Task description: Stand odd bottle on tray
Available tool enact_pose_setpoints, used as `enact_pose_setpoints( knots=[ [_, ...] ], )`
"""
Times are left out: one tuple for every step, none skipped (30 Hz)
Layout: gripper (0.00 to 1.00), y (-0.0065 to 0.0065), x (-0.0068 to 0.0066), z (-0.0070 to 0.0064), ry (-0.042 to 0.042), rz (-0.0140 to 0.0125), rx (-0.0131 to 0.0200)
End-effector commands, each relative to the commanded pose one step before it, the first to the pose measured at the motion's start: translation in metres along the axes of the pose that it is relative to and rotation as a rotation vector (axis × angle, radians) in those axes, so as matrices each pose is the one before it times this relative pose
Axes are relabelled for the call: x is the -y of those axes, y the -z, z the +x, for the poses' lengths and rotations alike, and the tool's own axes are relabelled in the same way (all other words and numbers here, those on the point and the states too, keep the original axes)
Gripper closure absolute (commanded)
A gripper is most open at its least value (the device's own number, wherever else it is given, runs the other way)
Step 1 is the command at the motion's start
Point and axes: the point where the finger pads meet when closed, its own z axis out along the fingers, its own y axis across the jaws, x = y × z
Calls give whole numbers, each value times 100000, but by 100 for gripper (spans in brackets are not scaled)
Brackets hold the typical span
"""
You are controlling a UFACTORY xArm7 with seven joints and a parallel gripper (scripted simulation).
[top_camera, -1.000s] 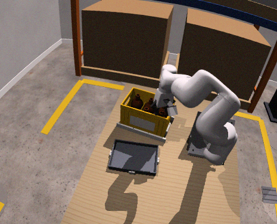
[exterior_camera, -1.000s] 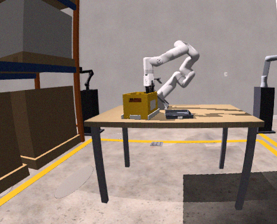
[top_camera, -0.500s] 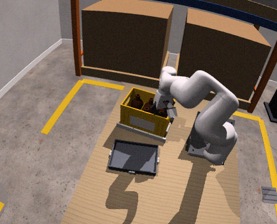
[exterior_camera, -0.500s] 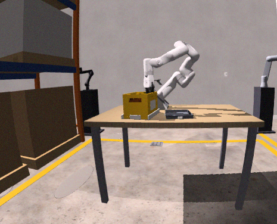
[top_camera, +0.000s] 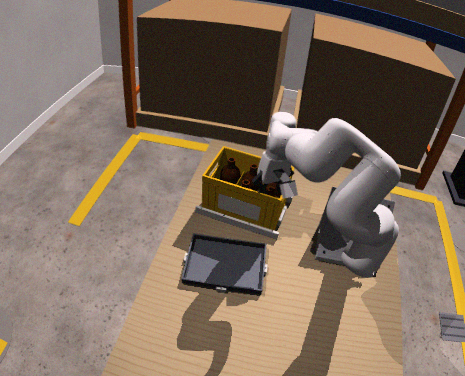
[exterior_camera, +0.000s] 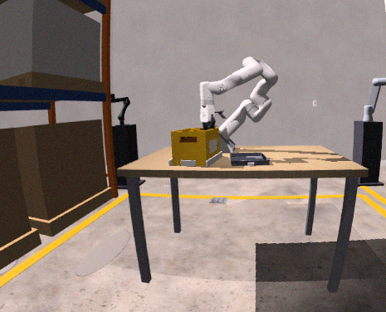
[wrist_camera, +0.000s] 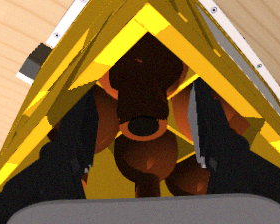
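The yellow crate (top_camera: 244, 192) stands on the wooden table and holds several brown bottles, one at the back left (top_camera: 230, 170) and others partly hidden by the arm. My gripper (top_camera: 271, 184) reaches down into the crate's right side. In the wrist view the two black fingers stand apart on either side of the neck of one brown bottle (wrist_camera: 144, 106), without closing on it. More bottles (wrist_camera: 187, 176) show below it in neighbouring cells. The dark grey tray (top_camera: 225, 263) lies empty in front of the crate. The crate (exterior_camera: 194, 146) and tray (exterior_camera: 249, 158) also show in the side view.
The arm's base (top_camera: 354, 235) stands on the table to the right of the crate. Large cardboard boxes (top_camera: 209, 60) on a rack stand behind the table. Yellow lines mark the floor around it.
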Motion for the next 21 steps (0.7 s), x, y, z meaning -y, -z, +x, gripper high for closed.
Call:
enact_pose_setpoints(
  knots=[
    [35,168,-10,-123,-20,-121,426],
    [35,0,0,0,0,0,0],
    [35,0,0,0,0,0,0],
    [100,0,0,0,0,0,0],
    [100,0,0,0,0,0,0],
    [100,0,0,0,0,0,0],
    [100,0,0,0,0,0,0],
    [100,0,0,0,0,0,0],
    [100,0,0,0,0,0,0],
    [100,0,0,0,0,0,0],
    [100,0,0,0,0,0,0],
    [100,0,0,0,0,0,0],
    [100,0,0,0,0,0,0],
    [100,0,0,0,0,0,0],
    [100,0,0,0,0,0,0],
    [100,0,0,0,0,0,0],
    [100,0,0,0,0,0,0],
    [100,0,0,0,0,0,0],
    [100,0,0,0,0,0,0],
    [100,0,0,0,0,0,0],
    [100,0,0,0,0,0,0]
  ],
)
